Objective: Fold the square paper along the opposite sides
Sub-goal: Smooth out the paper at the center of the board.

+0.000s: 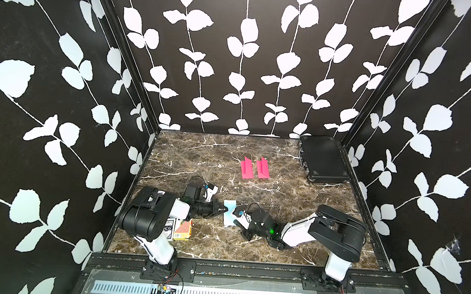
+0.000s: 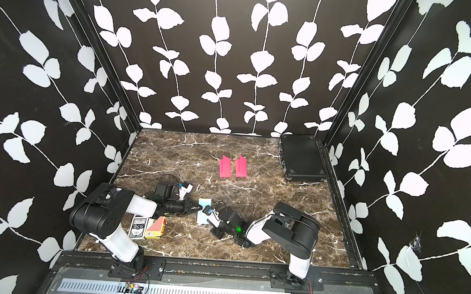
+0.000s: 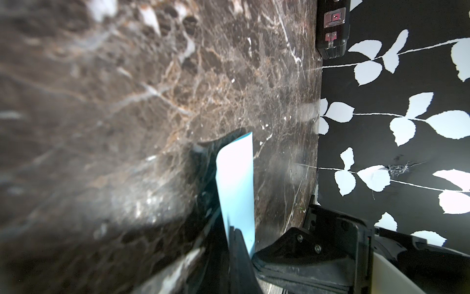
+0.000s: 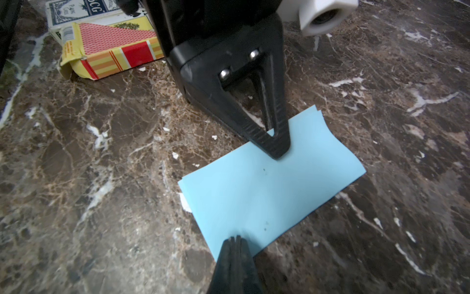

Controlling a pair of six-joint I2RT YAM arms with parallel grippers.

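Note:
The square paper (image 1: 228, 220) (image 2: 202, 220) is light blue and lies folded in half as a rectangle on the marble table, near the front middle. In the right wrist view the paper (image 4: 267, 198) shows its two layers slightly apart at the far corner. My left gripper (image 1: 225, 207) (image 2: 200, 208) (image 4: 278, 152) is shut, its tip pressing down on one long edge. My right gripper (image 1: 235, 213) (image 2: 205, 209) (image 4: 235, 238) is also shut, its tip resting on the opposite long edge. In the left wrist view the paper (image 3: 236, 183) runs out beyond my left gripper (image 3: 235, 229).
Two pink folded papers (image 1: 247, 169) (image 1: 263, 169) lie farther back on the table. A black case (image 1: 322, 158) (image 2: 301, 157) sits in the back right corner. Two card boxes (image 1: 183, 230) (image 2: 138, 227) (image 4: 112, 51) lie under the left arm near the front left.

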